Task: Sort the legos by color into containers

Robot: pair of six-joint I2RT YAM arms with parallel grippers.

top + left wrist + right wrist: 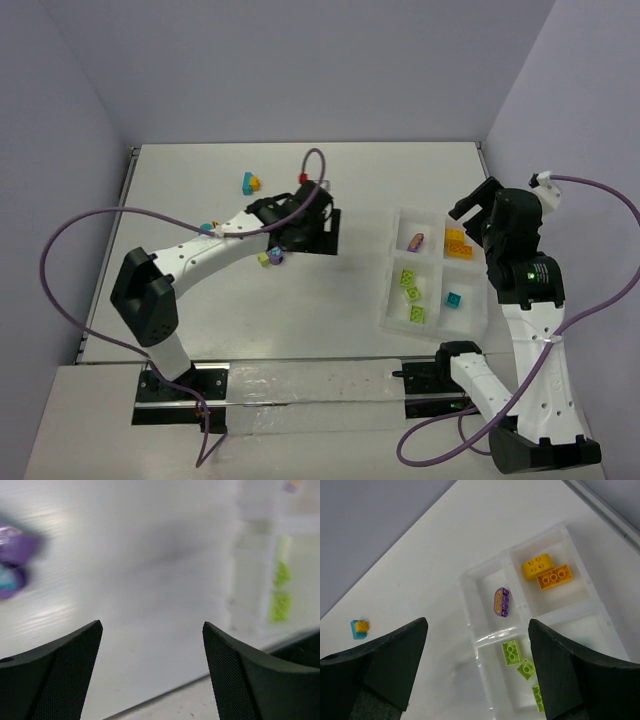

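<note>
Left jaws: open, empty. On the table (pixel 150 570) ahead, well left of the jaws, lies a blurred purple-teal lego (pixel 14 560). Centre the jaws over it before closing. Right jaws: open, empty; tray (pixel 466 600) directly ahead.

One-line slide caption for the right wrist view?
Open right gripper looks down on the tray: orange-yellow bricks, purple brick, lime green bricks sorted; teal-orange pair loose on table.

My left wrist view is blurred: I see a purple-and-teal lego (pixel 11 562) cut by the left edge, and the tray (pixel 252 565) only as haze.
</note>
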